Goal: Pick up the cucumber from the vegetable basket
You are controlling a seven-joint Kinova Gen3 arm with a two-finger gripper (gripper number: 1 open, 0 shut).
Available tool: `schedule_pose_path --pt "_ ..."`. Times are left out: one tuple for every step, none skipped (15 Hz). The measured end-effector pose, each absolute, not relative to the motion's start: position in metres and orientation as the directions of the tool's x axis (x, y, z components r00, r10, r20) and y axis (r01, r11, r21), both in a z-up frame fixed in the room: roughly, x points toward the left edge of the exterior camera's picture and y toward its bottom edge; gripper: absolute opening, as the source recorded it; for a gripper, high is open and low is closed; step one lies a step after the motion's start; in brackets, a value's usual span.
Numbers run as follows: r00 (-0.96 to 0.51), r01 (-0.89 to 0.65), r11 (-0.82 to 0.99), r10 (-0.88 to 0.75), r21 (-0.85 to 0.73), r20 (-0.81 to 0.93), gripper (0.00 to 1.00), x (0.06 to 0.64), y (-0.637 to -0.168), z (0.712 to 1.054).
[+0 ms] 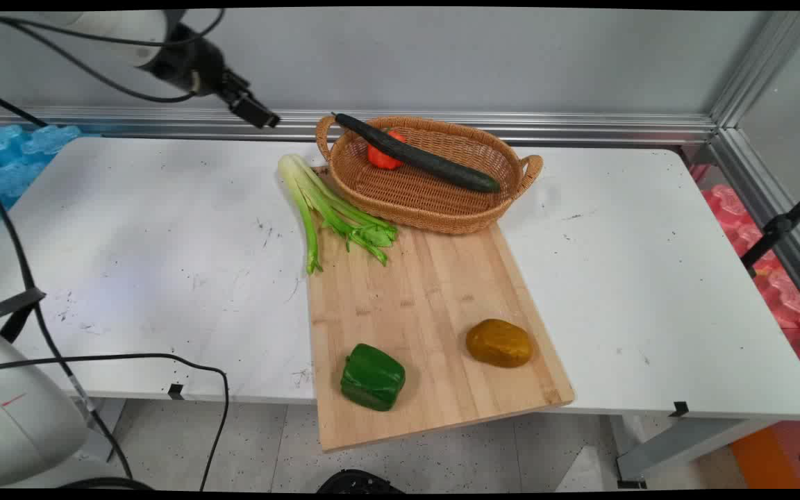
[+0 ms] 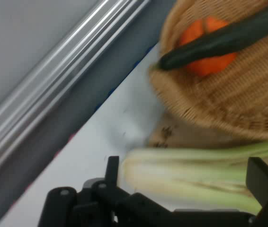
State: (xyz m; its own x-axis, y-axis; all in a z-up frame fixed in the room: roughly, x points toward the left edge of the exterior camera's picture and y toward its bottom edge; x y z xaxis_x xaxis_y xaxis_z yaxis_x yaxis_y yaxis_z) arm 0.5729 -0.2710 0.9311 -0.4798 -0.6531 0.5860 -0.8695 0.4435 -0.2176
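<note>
The white table (image 1: 164, 229) carries a wooden cutting board (image 1: 428, 305). The board's near corner hangs over the table's front edge. A bunch of celery (image 1: 323, 208) lies half on the table, at the board's far left corner, its leaves on the board.

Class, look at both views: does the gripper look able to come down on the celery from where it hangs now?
Probably yes. The gripper hangs open above the table's far side, near the celery's pale root end, with nothing between them. The basket lies close beside the celery, which may crowd one of the fingers.
</note>
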Motion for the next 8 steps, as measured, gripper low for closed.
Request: schedule_pose_path --pt "-0.504 -0.854 0.467 -0.638 -0.228 0.582 1.0 0.567 -0.275 0.932" --pt "-0.54 -0.83 0.502 -0.614 -0.243 0.576 1.0 0.558 -0.28 0.934" --pt "-0.563 -0.813 0.524 -0.597 -0.253 0.571 1.0 0.552 -0.284 0.935" --pt "-0.586 -0.795 0.546 -0.58 -0.263 0.566 1.0 0.545 -0.289 0.935" --pt "-0.62 -0.766 0.578 -0.552 -0.28 0.558 1.0 0.535 -0.296 0.935" --pt "-0.654 -0.735 0.61 -0.521 -0.297 0.548 1.0 0.524 -0.304 0.934" --pt "-0.686 -0.702 0.639 -0.491 -0.314 0.536 1.0 0.514 -0.313 0.933" --pt "-0.712 -0.674 0.662 -0.466 -0.328 0.525 1.0 0.505 -0.32 0.931"
